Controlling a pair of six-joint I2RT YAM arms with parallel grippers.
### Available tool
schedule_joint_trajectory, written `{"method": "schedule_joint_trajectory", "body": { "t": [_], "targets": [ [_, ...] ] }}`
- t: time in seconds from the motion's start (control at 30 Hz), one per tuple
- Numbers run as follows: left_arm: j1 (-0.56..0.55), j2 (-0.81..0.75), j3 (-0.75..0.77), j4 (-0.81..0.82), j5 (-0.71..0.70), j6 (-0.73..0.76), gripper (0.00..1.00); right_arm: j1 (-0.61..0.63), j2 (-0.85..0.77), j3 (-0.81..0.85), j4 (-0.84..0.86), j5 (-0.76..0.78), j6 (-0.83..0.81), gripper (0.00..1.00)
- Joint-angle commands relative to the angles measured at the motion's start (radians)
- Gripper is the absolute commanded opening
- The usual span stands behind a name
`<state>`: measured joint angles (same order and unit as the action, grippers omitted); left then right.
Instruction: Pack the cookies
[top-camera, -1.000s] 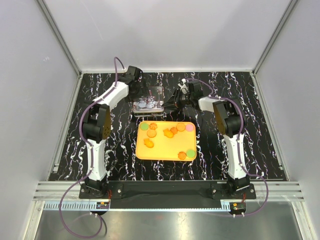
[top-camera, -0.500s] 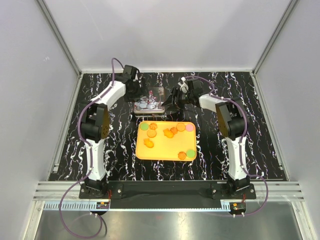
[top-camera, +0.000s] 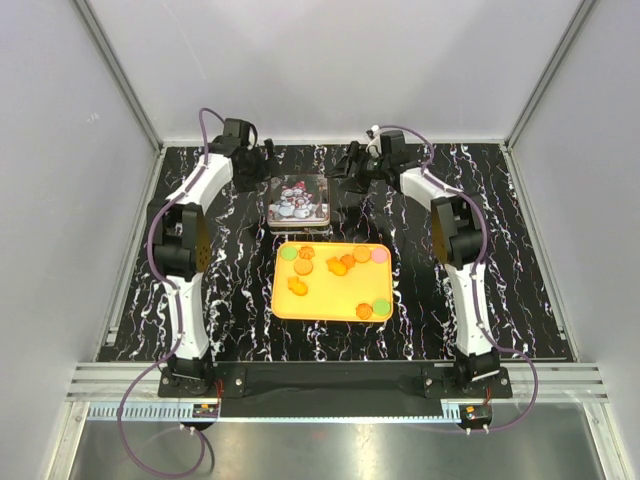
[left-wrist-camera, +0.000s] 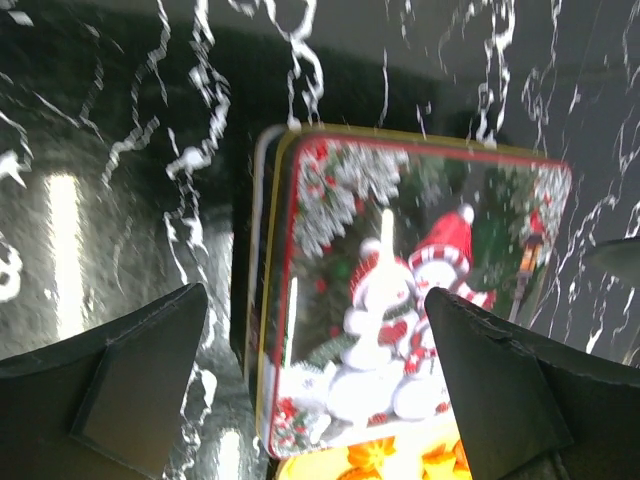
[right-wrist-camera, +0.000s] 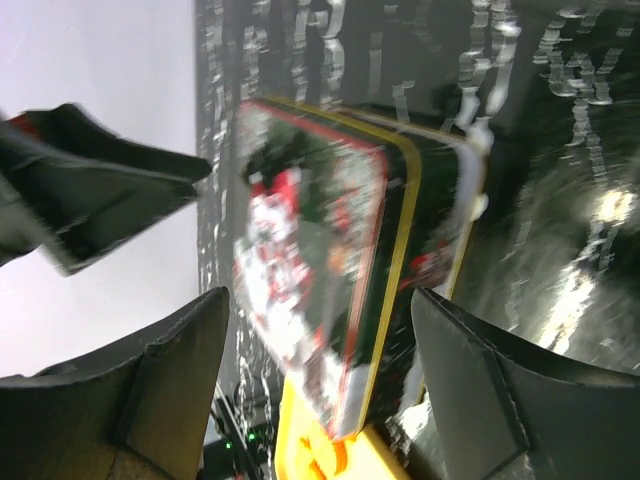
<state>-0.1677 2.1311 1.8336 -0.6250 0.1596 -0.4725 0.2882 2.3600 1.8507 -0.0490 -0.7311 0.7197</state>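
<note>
You see left gripper (top-camera: 264, 160) spread wide, empty, just left of tin (top-camera: 298, 198). Right gripper (top-camera: 350, 166) also wide, empty, near tin's far right corner. Tin closed between the 2. Cookies (top-camera: 303, 267) lie on yellow tray (top-camera: 282, 308), just nearside of tin.

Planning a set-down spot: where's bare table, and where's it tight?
Bare: table left of the tray, right of it, and the near strip toward the arm bases. Crowded: far middle, where the tin sits between left gripper and right gripper.
</note>
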Motion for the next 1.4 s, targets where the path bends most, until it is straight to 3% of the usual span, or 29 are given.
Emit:
{"method": "schedule_joint_trajectory", "body": {
  "t": [0.0,0.33,0.53,0.8,0.9,1.07,1.1,1.17,1.2,1.37],
  "targets": [
    [0.004,0.052,0.047,0.062,0.052,-0.020,0.99,0.006,0.093,0.088,0.006,0.029,0.058,0.81],
    [-0.001,0.087,-0.071,0.186,0.084,-0.087,0.95,0.035,0.205,0.217,-0.074,0.079,0.081,0.78],
    [-0.013,0.090,-0.094,0.173,0.067,-0.078,0.92,0.042,0.225,0.193,-0.051,0.084,0.132,0.46],
    [-0.038,0.086,-0.112,0.185,0.072,-0.078,0.91,0.048,0.226,0.162,-0.014,0.071,0.181,0.17],
    [-0.038,0.066,-0.108,0.185,0.070,-0.074,0.92,0.046,0.202,0.154,-0.028,0.084,0.150,0.25],
    [-0.016,-0.002,-0.117,0.197,0.034,-0.052,0.96,0.029,0.113,0.124,-0.017,0.107,0.093,0.57],
    [-0.003,-0.022,-0.117,0.197,0.032,-0.049,0.97,0.025,0.101,0.122,-0.014,0.108,0.087,0.68],
    [0.007,-0.049,-0.112,0.197,0.017,-0.028,0.97,0.011,0.056,0.113,-0.015,0.117,0.060,0.80],
    [0.011,-0.074,-0.105,0.189,0.009,-0.022,0.98,0.008,0.041,0.113,-0.023,0.127,0.044,0.95],
    [0.014,-0.202,-0.096,0.151,-0.070,0.009,0.99,-0.021,-0.108,0.068,-0.090,0.186,-0.046,1.00]
  ]
}}
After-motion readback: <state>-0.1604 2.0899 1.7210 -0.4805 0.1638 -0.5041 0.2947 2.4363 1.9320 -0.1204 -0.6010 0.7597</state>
